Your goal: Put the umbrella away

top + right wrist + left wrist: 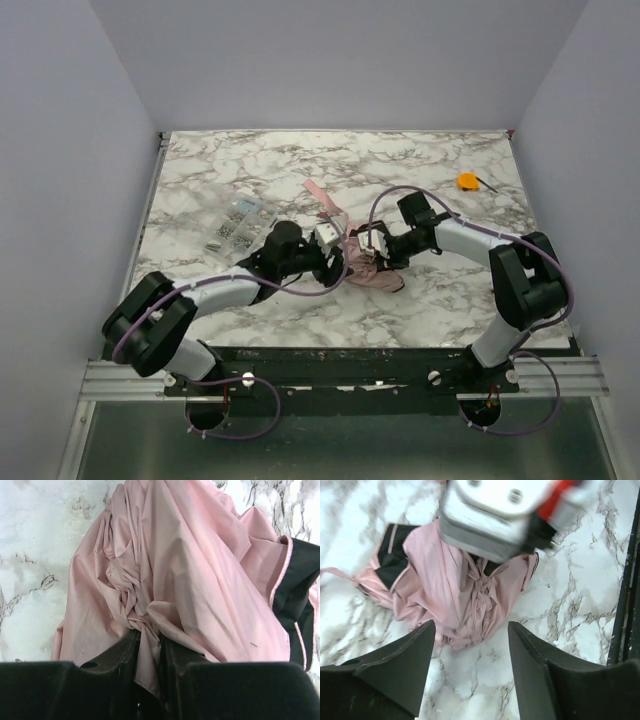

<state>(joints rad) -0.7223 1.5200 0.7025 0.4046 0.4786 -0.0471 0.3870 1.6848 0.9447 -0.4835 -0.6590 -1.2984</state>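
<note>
Lying crumpled mid-table on the white marble-patterned table (200, 170) in the top view, the pale pink folding fabric umbrella (375, 278) sits between the left gripper (338, 262) and the right gripper (362, 255), with a small orange object (467, 181) well apart at far right and a clear packet of metal parts (235, 225) to its left. The left wrist view shows the left gripper's dark fingers (410, 665) spread apart just short of the fabric, holding nothing. The right wrist view shows the right gripper (149, 652) pinched together on a gathered fold of the canopy.
</note>
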